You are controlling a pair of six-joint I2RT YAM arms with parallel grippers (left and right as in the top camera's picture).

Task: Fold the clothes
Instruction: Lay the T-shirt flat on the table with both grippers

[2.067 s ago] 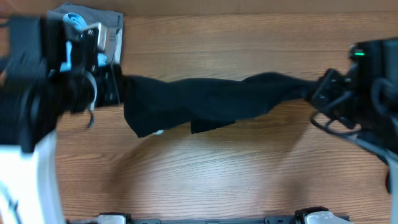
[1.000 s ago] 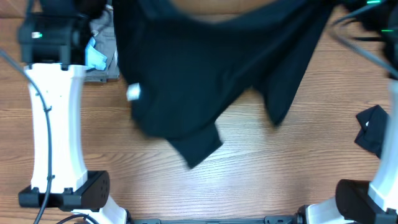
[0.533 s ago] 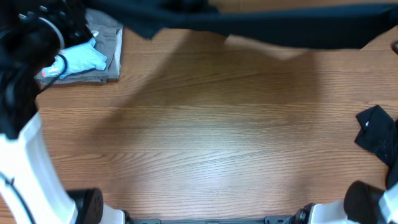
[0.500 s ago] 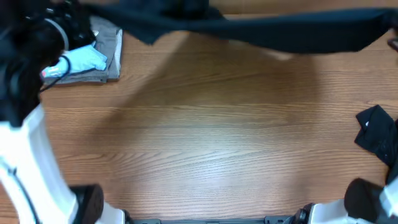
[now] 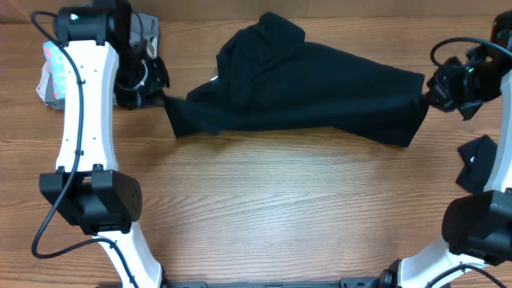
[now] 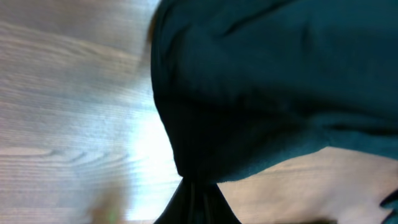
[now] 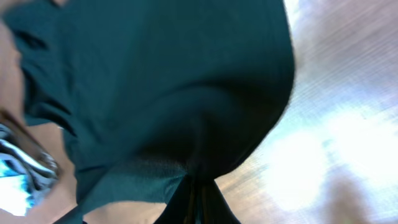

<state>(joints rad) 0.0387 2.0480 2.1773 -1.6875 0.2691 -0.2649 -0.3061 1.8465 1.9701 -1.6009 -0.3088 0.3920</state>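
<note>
Fabric of the black garment (image 5: 312, 92) is spread mostly smooth between left pincer (image 5: 162, 99) and right pincer (image 5: 430, 88), both clamped on it.

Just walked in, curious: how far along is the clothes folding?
Early days. Done: left tool and right tool each grip an end of the black shirt. In hand: it stretches, spread out, between them. Left: every fold, plus another black piece at right.

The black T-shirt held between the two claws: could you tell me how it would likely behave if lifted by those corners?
Probably very floppy: the black T-shirt hangs spread out, mostly smooth, between the left claw and right claw. Lifted, its middle would likely sag. Slipping seems unlikely: both claws are shut on gathered fabric.
</note>
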